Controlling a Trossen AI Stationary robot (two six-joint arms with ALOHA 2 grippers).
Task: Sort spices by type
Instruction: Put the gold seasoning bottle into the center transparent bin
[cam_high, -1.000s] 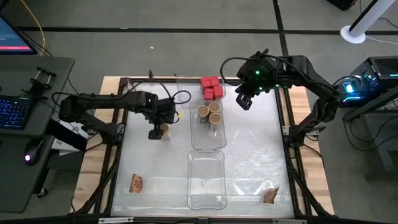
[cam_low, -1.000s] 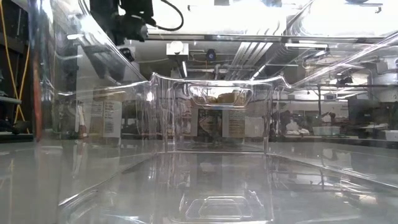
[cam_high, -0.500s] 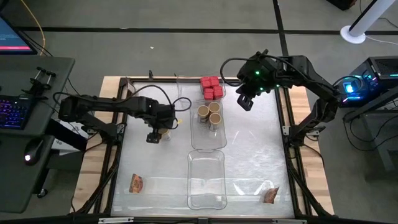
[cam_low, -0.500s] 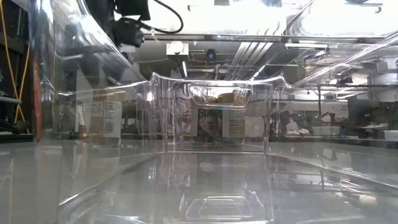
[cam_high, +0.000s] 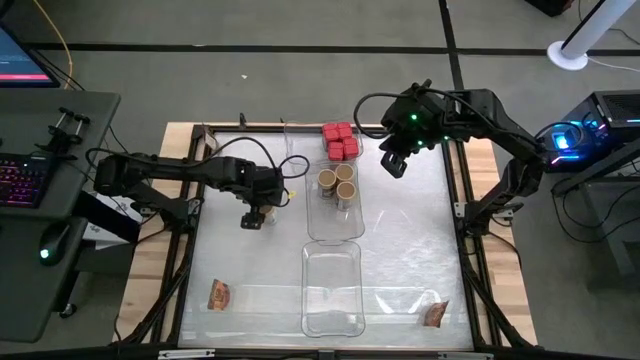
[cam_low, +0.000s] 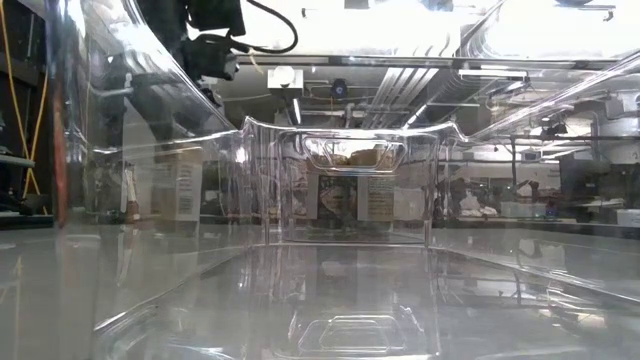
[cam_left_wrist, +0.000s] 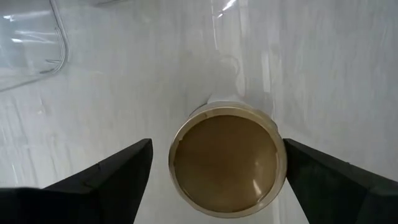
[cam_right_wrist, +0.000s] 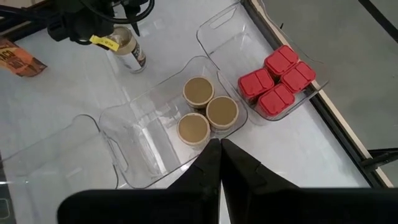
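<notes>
The left gripper hovered wide open over the fourth jar, standing on the table beside the middle tray that held three jars. Four red boxes sat sorted; two packets lay loose, others unseen. The right gripper hung shut above.

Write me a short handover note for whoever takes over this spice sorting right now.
Left gripper: open, straddling the fourth jar on the table left of the trays, not gripping it.
Right gripper: shut, empty, hovering near the trays at the far side.
Done: four red boxes together in the far tray; three jars in the middle tray.
Left: place the fourth jar with the others, then gather the packets. Only two show, at the near left and near right; the near tray holds nothing.
</notes>
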